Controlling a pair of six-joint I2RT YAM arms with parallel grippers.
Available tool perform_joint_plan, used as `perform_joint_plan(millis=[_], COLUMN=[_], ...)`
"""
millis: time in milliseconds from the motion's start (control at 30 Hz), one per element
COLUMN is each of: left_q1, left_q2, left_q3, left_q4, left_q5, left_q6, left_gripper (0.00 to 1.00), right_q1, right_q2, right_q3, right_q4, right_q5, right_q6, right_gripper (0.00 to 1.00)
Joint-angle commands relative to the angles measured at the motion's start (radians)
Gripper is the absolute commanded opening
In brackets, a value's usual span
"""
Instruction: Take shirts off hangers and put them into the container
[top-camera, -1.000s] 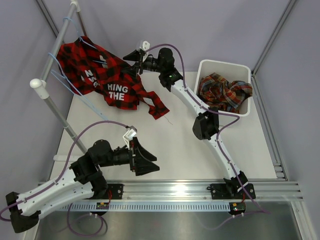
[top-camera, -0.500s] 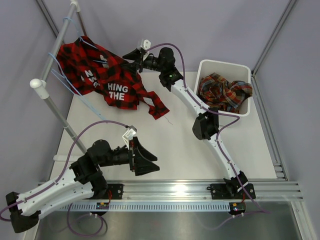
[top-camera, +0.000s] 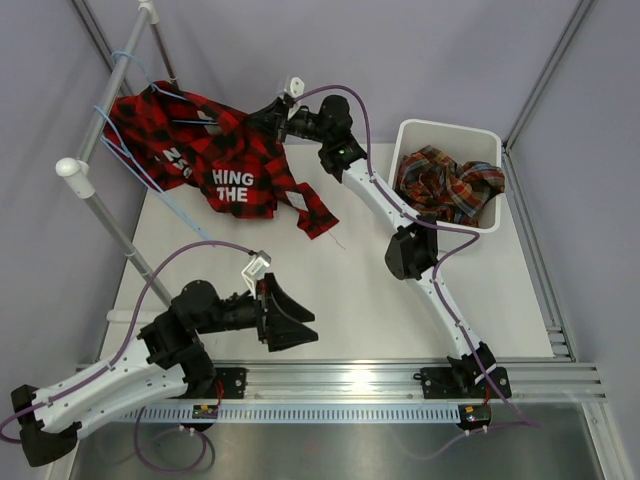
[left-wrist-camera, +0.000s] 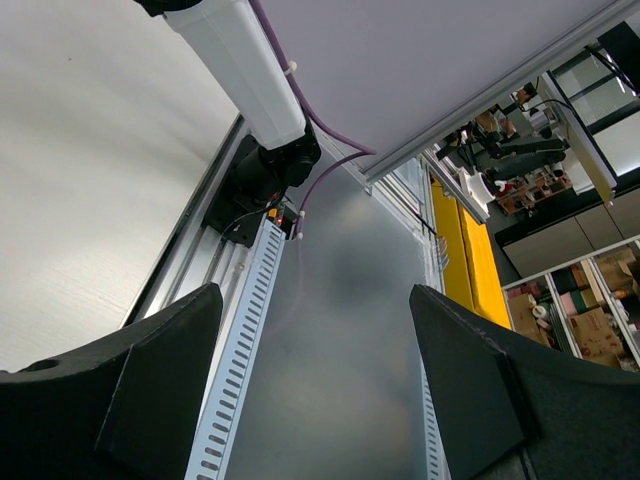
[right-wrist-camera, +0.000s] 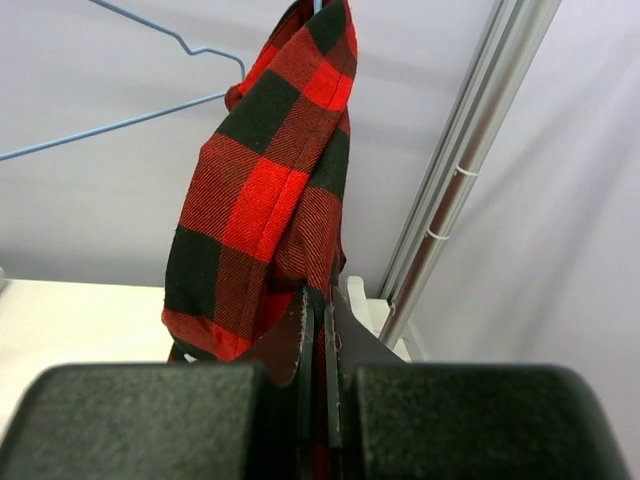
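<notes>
Right pincer (right-wrist-camera: 320, 320) just clamped onto red shirt (top-camera: 215, 160), which shifted on hanger (right-wrist-camera: 100, 130); left pincer (left-wrist-camera: 315, 380) wide, empty. I reckon removal begins.

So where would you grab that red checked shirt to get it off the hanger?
Probably a folded edge on the right side of the shirt, approached from the right, where the right gripper is pinched shut on it. That fold lies right by the hanger wire, so the jaws should close on cloth alone.
</notes>
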Motion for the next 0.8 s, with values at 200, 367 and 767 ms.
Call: perform_joint_plan(millis=[200,367,767], left_q1=[-0.005,-0.005,-0.004], left_q2=[-0.031,-0.033,-0.059], left_q3=[-0.033,-0.046,-0.059], left_q4=[0.100,0.112,0.106], left_q5=[0.037,0.043,0.039], left_q6=[-0.037,-0.043,-0.044], left_gripper=[0.80,0.79,0.79], right_q1=[0.018,0.022,0.027], right_q2=[-0.029,-0.025,-0.046], right_q3=[0.048,0.041,0.038], right_q4=[0.272,0.401,0.552], right_q5=[0.085,0.188,0.292], right_q6=[0.120,0.232,0.331], right_gripper=[0.00,0.00,0.00])
